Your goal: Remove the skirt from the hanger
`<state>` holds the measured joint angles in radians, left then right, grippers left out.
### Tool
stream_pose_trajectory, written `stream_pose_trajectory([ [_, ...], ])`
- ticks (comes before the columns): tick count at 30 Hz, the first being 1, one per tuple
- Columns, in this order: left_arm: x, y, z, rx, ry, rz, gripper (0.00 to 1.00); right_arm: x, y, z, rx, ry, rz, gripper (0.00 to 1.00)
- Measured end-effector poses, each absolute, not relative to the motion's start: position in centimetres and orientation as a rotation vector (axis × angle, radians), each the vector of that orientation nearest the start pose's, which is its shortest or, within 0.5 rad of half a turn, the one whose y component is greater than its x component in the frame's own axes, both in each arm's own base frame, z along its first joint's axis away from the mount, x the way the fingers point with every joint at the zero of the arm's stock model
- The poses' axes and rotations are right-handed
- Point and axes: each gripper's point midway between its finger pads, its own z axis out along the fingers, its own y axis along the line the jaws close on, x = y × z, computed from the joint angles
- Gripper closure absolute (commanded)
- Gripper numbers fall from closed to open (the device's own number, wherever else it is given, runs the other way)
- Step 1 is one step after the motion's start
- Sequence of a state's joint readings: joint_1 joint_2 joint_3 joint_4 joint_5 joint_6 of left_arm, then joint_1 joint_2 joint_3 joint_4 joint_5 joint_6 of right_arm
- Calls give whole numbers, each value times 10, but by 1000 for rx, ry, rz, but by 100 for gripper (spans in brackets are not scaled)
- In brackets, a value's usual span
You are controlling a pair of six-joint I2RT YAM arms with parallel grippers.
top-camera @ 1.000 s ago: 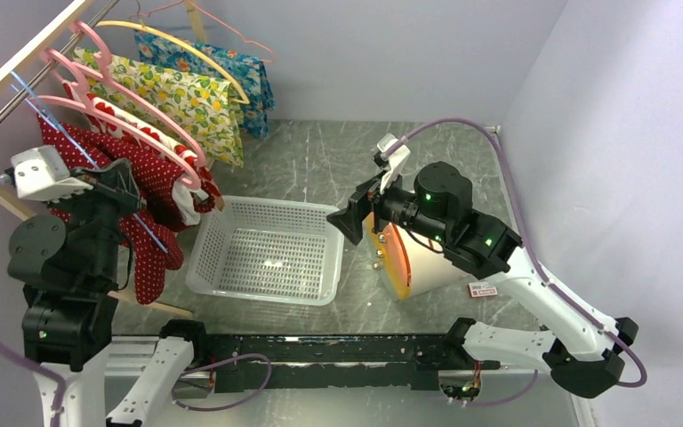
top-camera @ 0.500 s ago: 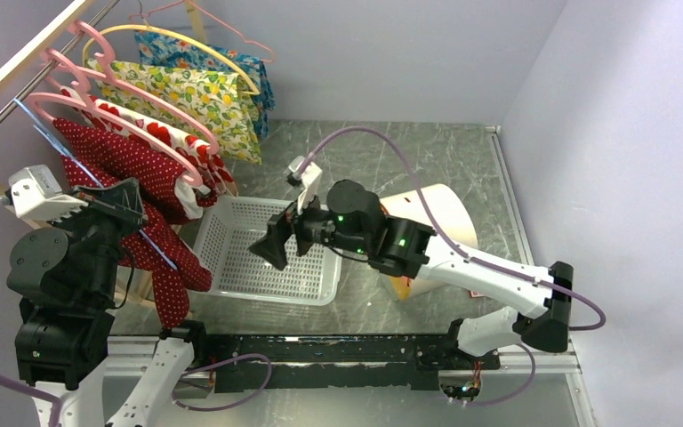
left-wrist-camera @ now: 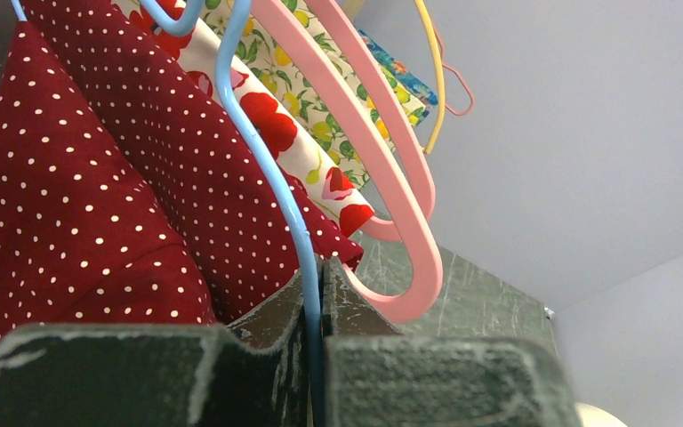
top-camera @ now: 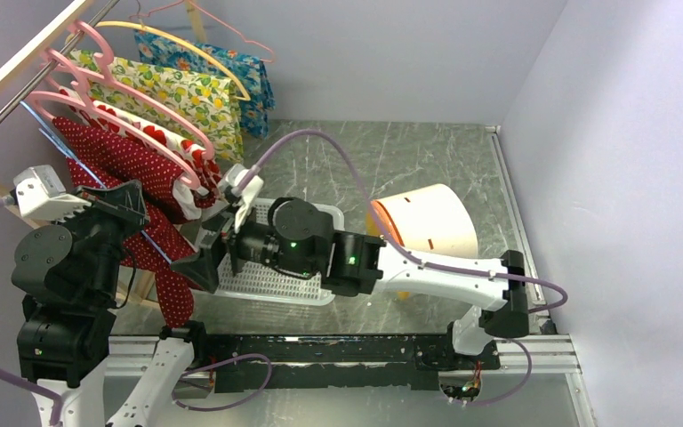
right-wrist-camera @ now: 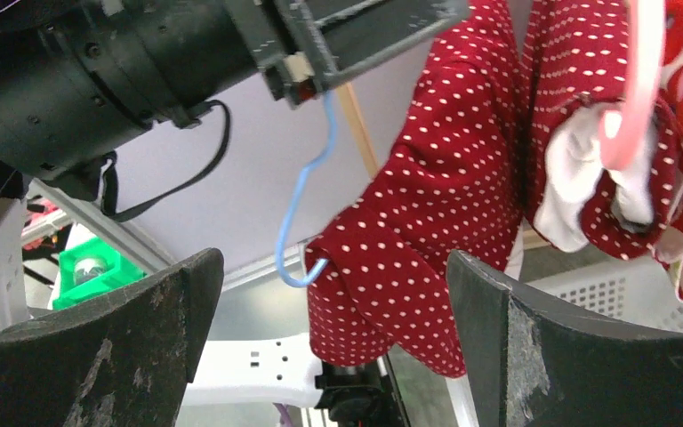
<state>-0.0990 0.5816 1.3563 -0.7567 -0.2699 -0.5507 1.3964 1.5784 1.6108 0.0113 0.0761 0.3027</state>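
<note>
At the far left the clothes rail [top-camera: 18,96] carries a row of pink hangers [top-camera: 124,116] with flowered garments. In front of it the left claw [left-wrist-camera: 320,277] is pinched tight on the thin wire of the blue hanger [left-wrist-camera: 258,151], its jaws meeting around the wire with no gap. The skirt [top-camera: 164,267], dark red with white dots, is draped on that hanger: part of it lies just left of and above the closed claw in the left wrist view, and the rest hangs below and to the right of it, off the near left edge of the bench [top-camera: 391,156]. Just right of the skirt's lower fold, the right claw [top-camera: 200,262] stands wide, empty and turned toward the cloth; in its own view the dotted fabric and the blue wire's lower curve show between the spread fingers, not touching either. Behind that arm lies the white basket [top-camera: 276,294], and further right a cream tub [top-camera: 431,227] lies on its side.
</note>
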Motion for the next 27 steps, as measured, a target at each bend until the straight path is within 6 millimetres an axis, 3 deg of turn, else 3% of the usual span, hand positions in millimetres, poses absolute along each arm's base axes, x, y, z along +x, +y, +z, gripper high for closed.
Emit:
stream_pose_trajectory([
  [4, 184, 9, 439, -561, 1466, -294, 93, 73, 528, 416, -850, 1427, 1263, 4],
  [9, 184, 10, 437, -566, 1470, -287, 93, 59, 540, 402, -873, 1424, 1212, 17],
  [15, 184, 10, 437, -566, 1471, -287, 93, 74, 552, 412, -796, 1428, 1159, 33],
  [24, 184, 8, 438, -558, 1484, -292, 93, 79, 566, 407, -769, 1427, 1151, 34],
  [27, 185, 6, 442, -550, 1492, -296, 93, 79, 570, 408, -762, 1407, 1159, 41],
])
